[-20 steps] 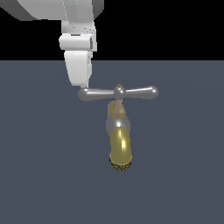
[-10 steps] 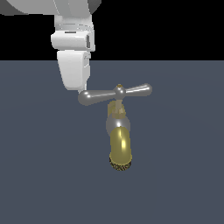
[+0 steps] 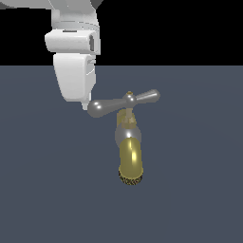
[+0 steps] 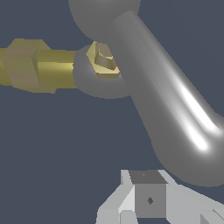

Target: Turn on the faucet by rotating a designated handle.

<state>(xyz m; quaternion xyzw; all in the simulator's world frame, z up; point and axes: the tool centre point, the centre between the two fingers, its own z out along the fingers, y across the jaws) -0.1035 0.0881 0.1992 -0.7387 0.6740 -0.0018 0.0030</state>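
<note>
Against the handle's (image 3: 124, 102) bulb on the exterior view's left, the gripper (image 3: 85, 106) is seen pressed, fingertip touching or very nearly touching the rounded end. Jaw state cannot be told: only one white finger block is visible from outside, and in the wrist view only a grey-white finger piece (image 4: 148, 199) is shown just beside the bulb, with no gap to be read.

Change over the last second: the crossbar has been swung. A second ago it sat close to level; now the bulb next to the gripper is dropped lower and appears brought nearer, while the far bulb, on the exterior view's right of the hub, is raised. The gripper has been shifted toward the exterior view's left along with it. This is judged as rotation under way through a sideways push, not a grasp.

The faucet (image 3: 128, 142) itself is unmoved: grey body directly under the hub, gold spout (image 3: 130, 159) curved down below the hub to its dark ridged tip. In the wrist view the brass nut (image 4: 105, 61) on the grey body is seen partly behind the near arm of the handle, gold pipe running off to one side.

Progress is judged partial; no water or indicator is shown, so full opening cannot be confirmed. A continued push along the same arc is likely needed. Risk: the fingertip could slip off the round bulb as the angle steepens.
</note>
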